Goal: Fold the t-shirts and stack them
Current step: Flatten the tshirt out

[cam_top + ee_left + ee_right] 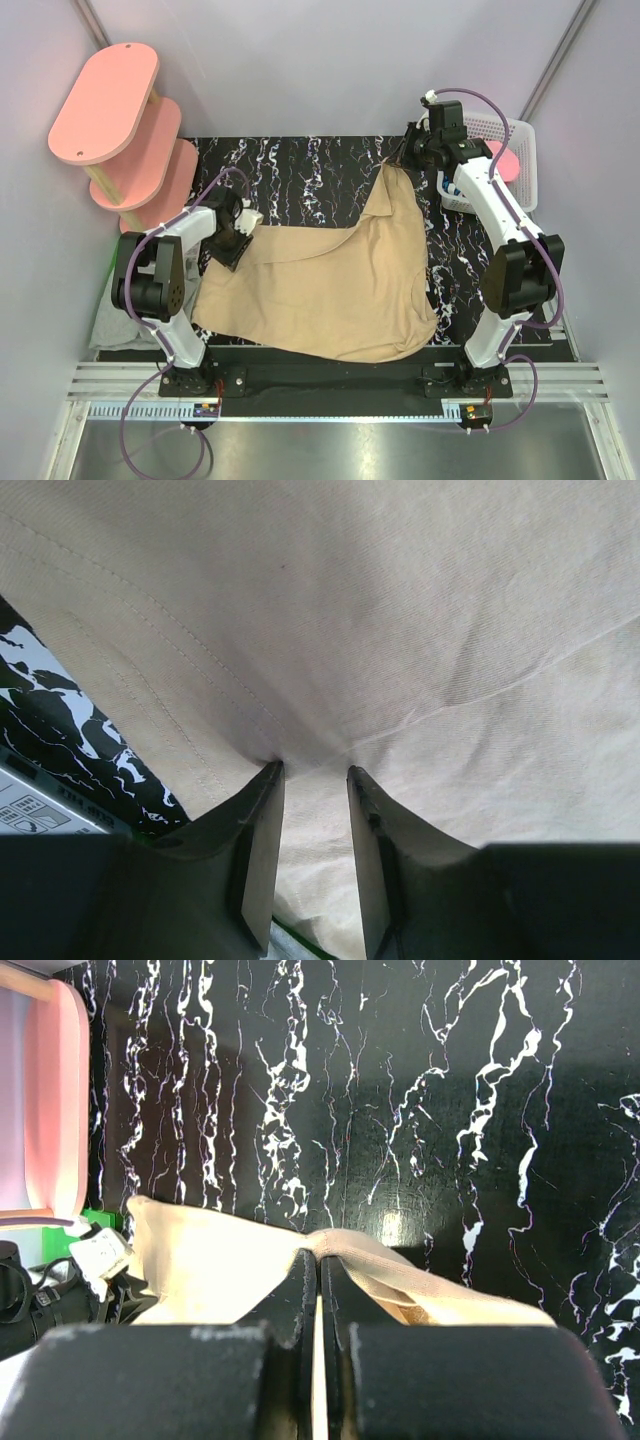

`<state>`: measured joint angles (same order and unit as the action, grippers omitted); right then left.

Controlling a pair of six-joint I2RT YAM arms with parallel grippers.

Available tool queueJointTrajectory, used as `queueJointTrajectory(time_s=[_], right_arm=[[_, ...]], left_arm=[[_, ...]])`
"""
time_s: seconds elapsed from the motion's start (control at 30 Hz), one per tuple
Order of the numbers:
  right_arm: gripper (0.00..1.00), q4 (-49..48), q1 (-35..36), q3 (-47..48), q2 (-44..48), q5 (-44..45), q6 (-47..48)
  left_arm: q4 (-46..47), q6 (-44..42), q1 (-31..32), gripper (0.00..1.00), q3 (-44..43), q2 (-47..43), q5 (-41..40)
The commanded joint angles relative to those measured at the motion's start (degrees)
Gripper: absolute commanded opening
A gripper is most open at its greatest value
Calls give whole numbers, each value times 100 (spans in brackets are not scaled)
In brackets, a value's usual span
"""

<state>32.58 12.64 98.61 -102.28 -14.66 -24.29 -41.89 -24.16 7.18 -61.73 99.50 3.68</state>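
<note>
Tan t-shirt [330,290] lay spread over the middle of the black marbled table [300,170], with its far right corner raised off the surface. Right gripper [319,1257] had its jaws pressed together, pinching that raised corner. Left gripper [313,770] sat on the shirt's left edge, fingers a narrow gap apart and cloth puckered at the tips; whether it had a hold could not be told.

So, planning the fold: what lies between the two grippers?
Only the tan t-shirt, running from the left gripper to the right gripper; the top view shows it.
</note>
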Motion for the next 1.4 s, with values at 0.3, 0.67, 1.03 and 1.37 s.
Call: queueJointTrajectory(time_s=[0.3,0.67,1.03,1.37], right_arm=[[0,-296,28,-61,331,-152,-23],[0,-305,28,-79,358,-178,-5],[0,-296,28,-78,516,-266,12],[0,-278,36,-131,621,-292,30]], left_arm=[[137,-133,-252,38,-155,51,-26],[137,-89,-252,0,-278,78,10],[-135,-133,-252,0,-471,-273,-78],[-452,-141,-252,1,-700,-748,-25]])
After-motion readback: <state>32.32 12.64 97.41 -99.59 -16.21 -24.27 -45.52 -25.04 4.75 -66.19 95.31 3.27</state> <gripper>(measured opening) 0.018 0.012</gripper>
